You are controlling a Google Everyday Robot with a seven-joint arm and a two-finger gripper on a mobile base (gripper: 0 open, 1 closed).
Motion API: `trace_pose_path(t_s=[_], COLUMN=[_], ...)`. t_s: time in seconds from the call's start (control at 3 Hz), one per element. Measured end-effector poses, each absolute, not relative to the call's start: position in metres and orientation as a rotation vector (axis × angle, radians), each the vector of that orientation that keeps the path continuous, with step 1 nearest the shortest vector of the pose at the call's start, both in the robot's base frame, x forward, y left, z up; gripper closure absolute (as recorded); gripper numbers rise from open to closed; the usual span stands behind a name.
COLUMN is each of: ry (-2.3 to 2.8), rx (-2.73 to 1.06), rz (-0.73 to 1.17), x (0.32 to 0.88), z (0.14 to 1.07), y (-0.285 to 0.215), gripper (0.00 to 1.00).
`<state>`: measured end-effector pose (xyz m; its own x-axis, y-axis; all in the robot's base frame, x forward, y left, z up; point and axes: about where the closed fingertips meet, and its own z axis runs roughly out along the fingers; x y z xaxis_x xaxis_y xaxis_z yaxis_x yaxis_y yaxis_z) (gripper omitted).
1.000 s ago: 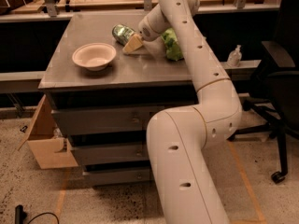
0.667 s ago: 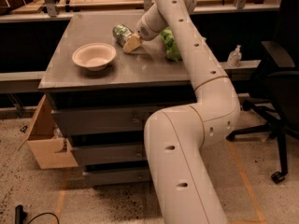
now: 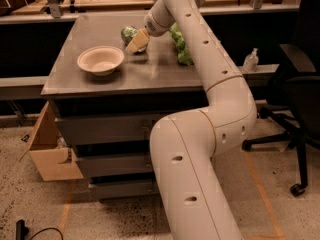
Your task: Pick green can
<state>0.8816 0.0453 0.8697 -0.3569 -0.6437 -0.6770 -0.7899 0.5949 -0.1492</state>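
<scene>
Gripper against green can on bench — spread or pinching, cannot tell; can not yet lifted — lift remains.

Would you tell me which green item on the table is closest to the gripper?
The small green can, right at the gripper; the crinkled green bag lies on the arm's far side.

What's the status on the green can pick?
Gripper at far side of the grey table, against the small green metal can. Can appears on the table, not lifted. White round bowl and crinkled light-green bag off to the sides, not blocking.
</scene>
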Motion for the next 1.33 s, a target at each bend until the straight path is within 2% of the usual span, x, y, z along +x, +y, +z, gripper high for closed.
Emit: trace_pose_path(t_s=[0.33,1.33], ry=[2.099,2.079], rx=[-1.000,-0.723], rz=[0.301,0.215], x=[0.894,0.951], z=[0.883,0.875], y=[0.047,0.068], gripper=[0.00,0.00])
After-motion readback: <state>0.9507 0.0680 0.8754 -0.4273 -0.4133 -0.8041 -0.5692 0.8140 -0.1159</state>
